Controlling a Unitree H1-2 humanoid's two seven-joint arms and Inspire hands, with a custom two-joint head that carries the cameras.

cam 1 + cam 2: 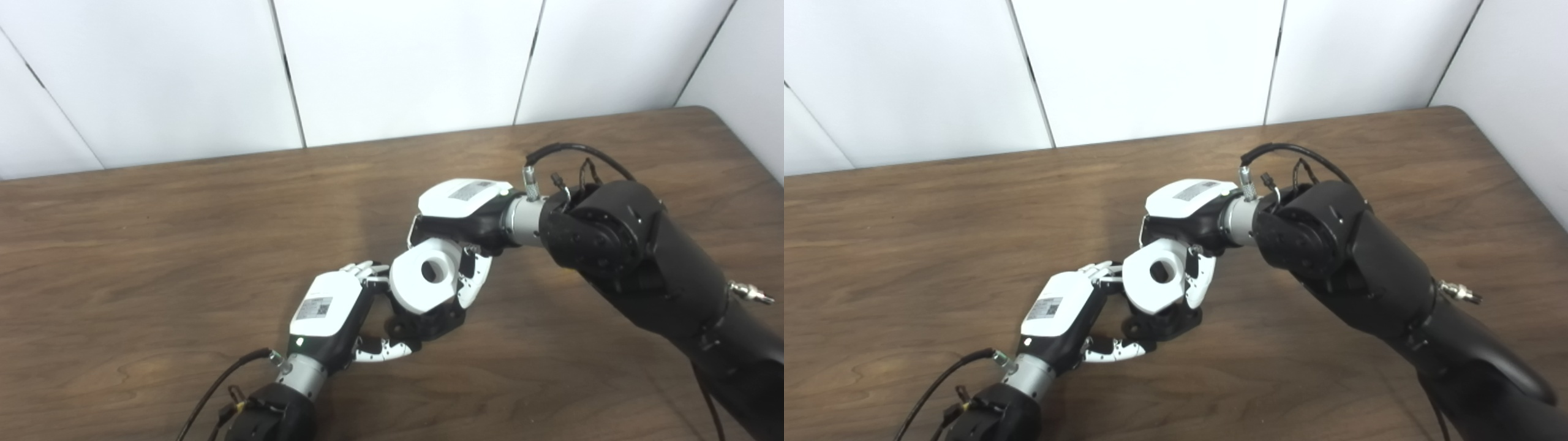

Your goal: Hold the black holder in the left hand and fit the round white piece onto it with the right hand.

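Gripping the black holder (429, 321) low over the desk (153, 245), the left hand (327, 312) steadies it while the right hand (459, 214), fingers (471, 285) clasped round the white ring (425, 275), holds it directly above, its hole facing up toward the camera.

Dark brown wood-grain table (184, 245), rounded far-right corner, fills lower frame. Behind it, plain white panelled wall (404, 61) divided by thin dark seams running vertical and slanted. Even, diffuse lighting; faint pale sheen on the tabletop near centre.
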